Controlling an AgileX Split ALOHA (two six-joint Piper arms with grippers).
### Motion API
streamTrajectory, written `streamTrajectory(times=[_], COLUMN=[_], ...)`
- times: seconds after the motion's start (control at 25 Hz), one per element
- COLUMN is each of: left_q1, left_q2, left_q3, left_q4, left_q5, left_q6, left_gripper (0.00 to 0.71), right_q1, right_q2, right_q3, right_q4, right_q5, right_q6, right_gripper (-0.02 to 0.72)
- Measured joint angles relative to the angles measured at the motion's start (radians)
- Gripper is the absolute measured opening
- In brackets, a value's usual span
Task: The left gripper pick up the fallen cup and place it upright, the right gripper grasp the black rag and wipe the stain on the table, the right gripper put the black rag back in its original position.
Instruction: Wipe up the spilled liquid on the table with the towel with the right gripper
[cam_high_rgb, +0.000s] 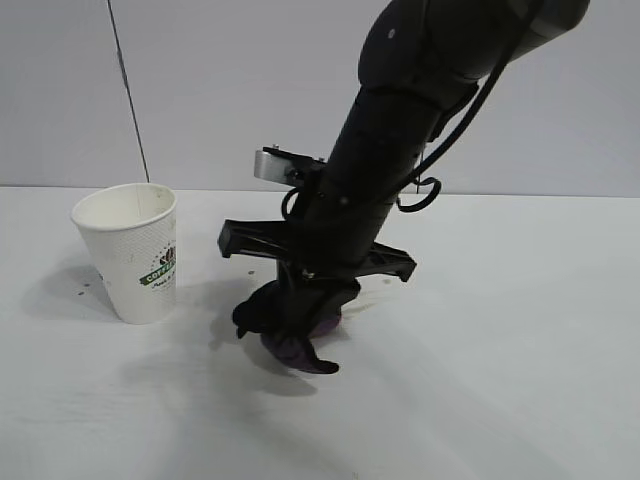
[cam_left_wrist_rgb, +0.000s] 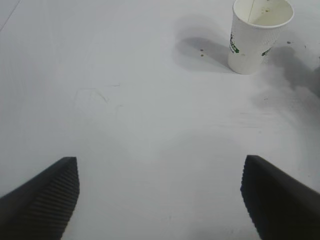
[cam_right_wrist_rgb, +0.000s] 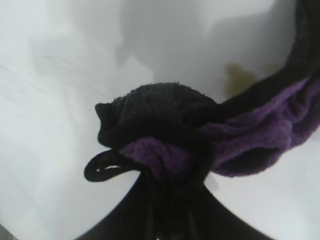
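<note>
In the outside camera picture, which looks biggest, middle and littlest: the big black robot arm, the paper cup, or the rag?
1. Right arm, biggest by far.
2. Cup.
3. Black rag, littlest showing, though the arm hides part of it, so cup versus rag is close.

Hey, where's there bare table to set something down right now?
Bare table lies right of the black rag, and also in front of the open left pincer. It is crowded between the upright cup and the rag-holding right pincer.

The bunched black-and-purple cloth rag (cam_high_rgb: 295, 325) hides the thick black right gripper's fingertips (cam_high_rgb: 300, 318), its far end runs off the right wrist view's right edge, and the yellowish-brown stain (cam_right_wrist_rgb: 239, 77) shows only partly behind it.
</note>
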Motion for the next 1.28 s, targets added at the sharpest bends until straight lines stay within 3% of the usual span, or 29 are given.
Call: streamTrajectory(times=[0.24,0.48,0.6,0.88,1.12,1.24,1.28], left_q1=[0.0,0.0,0.0,0.0,0.0,0.0,0.0], left_q2=[0.0,0.0,0.0,0.0,0.0,0.0,0.0], left_q3=[0.0,0.0,0.0,0.0,0.0,0.0,0.0], left_q4=[0.0,0.0,0.0,0.0,0.0,0.0,0.0], left_q5=[0.0,0.0,0.0,0.0,0.0,0.0,0.0], left_q6=[0.0,0.0,0.0,0.0,0.0,0.0,0.0], left_gripper=[0.632,0.632,0.632,0.632,0.632,0.632,0.632], right_q1=[0.022,0.014,-0.009,-0.112,-0.189,-0.195,-0.195], right_q2=[0.054,0.078,0.081,0.081,0.082,0.082,0.082], right_q3=[0.0,-0.021,-0.059,-0.135,-0.14,-0.14,-0.14], right_q4=[0.008,-0.026,-0.083,-0.281,-0.474,-0.495,-0.467], right_q5=[-0.034,0.021,0.107,0.262,0.277,0.246,0.23], right_q6=[0.001,0.033,0.053,0.125,0.227,0.265,0.269], right_gripper=[0.043,0.043,0.043,0.043,0.043,0.043,0.043])
